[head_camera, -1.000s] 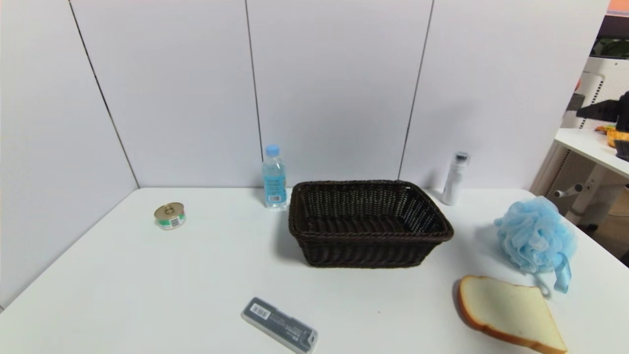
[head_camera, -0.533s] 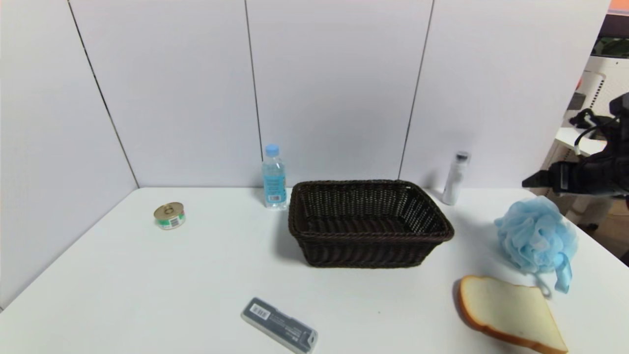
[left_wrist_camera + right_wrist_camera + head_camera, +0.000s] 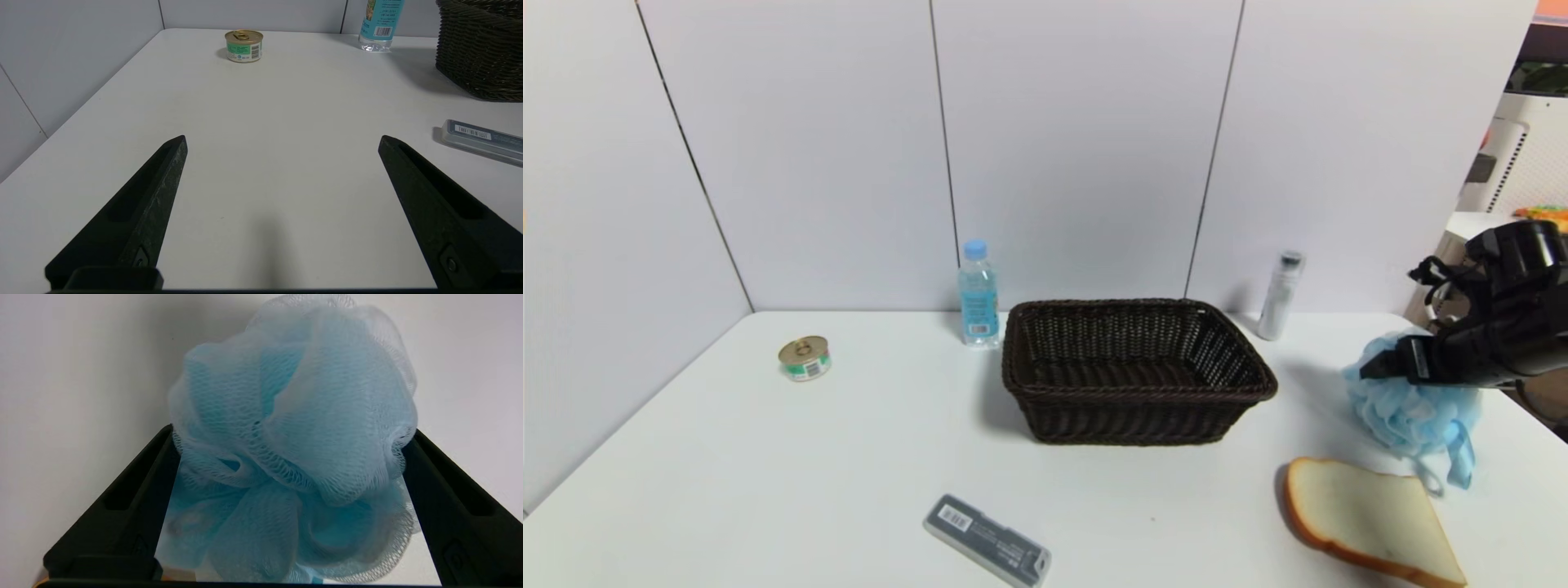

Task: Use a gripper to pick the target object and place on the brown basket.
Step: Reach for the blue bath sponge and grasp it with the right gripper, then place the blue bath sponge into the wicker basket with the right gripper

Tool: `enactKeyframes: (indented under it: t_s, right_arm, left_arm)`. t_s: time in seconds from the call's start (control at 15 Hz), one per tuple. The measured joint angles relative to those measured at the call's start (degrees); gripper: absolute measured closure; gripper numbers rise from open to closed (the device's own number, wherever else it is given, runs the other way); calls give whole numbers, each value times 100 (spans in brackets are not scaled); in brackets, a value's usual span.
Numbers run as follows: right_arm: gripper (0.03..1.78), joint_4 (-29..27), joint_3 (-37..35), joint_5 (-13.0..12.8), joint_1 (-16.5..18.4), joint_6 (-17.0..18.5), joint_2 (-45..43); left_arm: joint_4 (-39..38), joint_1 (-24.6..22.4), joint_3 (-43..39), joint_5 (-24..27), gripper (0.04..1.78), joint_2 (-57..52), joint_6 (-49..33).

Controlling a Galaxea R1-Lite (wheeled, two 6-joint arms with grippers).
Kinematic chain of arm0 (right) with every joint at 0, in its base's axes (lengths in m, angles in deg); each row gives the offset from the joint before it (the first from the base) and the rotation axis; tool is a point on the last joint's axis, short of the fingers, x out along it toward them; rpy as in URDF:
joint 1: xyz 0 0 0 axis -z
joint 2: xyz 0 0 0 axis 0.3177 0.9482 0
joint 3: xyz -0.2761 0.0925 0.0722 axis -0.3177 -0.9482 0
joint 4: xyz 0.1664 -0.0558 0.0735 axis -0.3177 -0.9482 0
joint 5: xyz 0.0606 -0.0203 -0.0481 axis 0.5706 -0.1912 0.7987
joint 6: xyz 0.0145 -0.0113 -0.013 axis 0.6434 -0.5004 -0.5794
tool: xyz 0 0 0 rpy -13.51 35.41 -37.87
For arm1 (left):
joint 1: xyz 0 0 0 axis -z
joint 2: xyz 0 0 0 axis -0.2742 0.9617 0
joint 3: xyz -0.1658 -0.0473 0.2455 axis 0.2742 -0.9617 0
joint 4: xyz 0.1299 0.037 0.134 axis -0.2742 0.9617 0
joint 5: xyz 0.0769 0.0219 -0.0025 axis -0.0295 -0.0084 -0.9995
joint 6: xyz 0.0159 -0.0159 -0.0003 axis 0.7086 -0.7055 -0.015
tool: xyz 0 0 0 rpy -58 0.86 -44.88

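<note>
- Two pincers, one working: right pincer (image 3: 1376, 367) has dropped from above the bath pouf (image 3: 1409, 416) to straddle it in the last half second; a second ago only its tip showed at the frame edge.
- Right wrist view: fingers (image 3: 122, 506) spread wide, straddling the pouf (image 3: 294, 457), mesh brushing both inner faces. Not pinched yet.
- Pouf sits on the worktop (image 3: 768, 457), right of the brown basket (image 3: 1135, 371), well apart, just behind the bread slice (image 3: 1368, 518).
- My read: approach done, closing is next; basket has nothing in it.
- Left pincer (image 3: 282, 141) parked low over the worktop, spread, holding nothing.
- Labels: barcodes on water bottle (image 3: 978, 294), tin can (image 3: 805, 358), grey case (image 3: 987, 541); no text legible.
</note>
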Motion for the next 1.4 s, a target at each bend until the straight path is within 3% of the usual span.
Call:
enactKeyframes:
  t_s: [0.27, 0.67, 0.8, 1.0, 1.2, 1.4]
  right_arm:
    - [11, 389, -27, -5, 24, -273, 356]
    - [12, 319, -68, -2, 49, -297, 660]
    - [48, 311, -69, -2, 52, -286, 686]
    - [83, 306, -94, 0, 55, -284, 695]
    - [103, 271, -94, 0, 55, -262, 599]
    - [109, 295, -17, 12, 0, -221, 210]
  left_arm:
    - [0, 0, 0, 0, 13, 2, 0]
    - [0, 0, 0, 0, 13, 0, 0]
    - [2, 0, 0, 2, 13, 0, 0]
    - [2, 0, 0, 0, 13, 0, 0]
    - [0, 0, 0, 0, 13, 2, 0]
    - [2, 0, 0, 0, 13, 2, 0]
